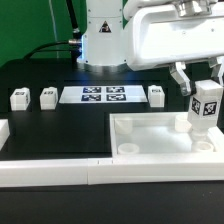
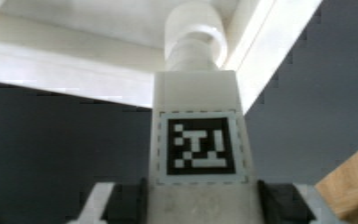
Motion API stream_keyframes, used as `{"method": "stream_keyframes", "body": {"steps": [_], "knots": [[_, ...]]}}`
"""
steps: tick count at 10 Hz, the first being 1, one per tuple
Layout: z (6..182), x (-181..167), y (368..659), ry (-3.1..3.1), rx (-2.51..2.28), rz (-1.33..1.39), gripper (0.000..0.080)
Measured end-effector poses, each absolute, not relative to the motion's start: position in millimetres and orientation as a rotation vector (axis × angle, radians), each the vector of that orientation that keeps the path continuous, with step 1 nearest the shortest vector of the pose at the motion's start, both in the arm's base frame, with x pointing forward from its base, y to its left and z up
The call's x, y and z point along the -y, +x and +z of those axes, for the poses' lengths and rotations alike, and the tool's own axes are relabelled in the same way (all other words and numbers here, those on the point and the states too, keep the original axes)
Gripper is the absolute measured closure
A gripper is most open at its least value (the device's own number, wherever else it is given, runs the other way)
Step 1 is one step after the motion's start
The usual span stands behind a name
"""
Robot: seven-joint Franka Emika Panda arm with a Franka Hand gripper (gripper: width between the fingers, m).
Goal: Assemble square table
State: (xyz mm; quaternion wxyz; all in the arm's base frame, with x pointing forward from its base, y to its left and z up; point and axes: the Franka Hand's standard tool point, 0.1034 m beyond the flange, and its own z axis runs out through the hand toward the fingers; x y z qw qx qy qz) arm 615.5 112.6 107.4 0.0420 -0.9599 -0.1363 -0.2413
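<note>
My gripper [image 1: 205,92] is shut on a white block leg [image 1: 206,108], its black-and-white tag facing the camera. The leg hangs upright over the near right corner of the white square tabletop [image 1: 150,147], which lies rim-up at the exterior view's right. In the wrist view the leg [image 2: 202,110] fills the middle between my dark fingers [image 2: 297,203]. Its round threaded tip [image 2: 195,42] points at the tabletop [image 2: 69,50] near a raised rim. Whether the tip touches the socket I cannot tell. Three other legs lie on the black table [image 1: 18,98], [image 1: 47,96], [image 1: 156,94].
The marker board [image 1: 100,95] lies flat between the loose legs, in front of the arm's white base [image 1: 100,40]. Long white border rails [image 1: 60,170] run along the front edge, with a short white piece [image 1: 4,130] at the left.
</note>
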Motion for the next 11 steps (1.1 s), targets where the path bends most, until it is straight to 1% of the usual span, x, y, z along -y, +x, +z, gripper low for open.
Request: {"method": "stream_keyframes", "body": {"steps": [1,3,6,11], "knots": [[103.2,-113,616,-2.938,0.417,-0.731,0.0509],[101.6,-117,618,-2.934,0.422,-0.733,0.0509],[94.7,-119,621,-2.932,0.419,-0.726,0.0508],[86.2,-118,614,-2.922,0.411,-0.776,0.0508]]}}
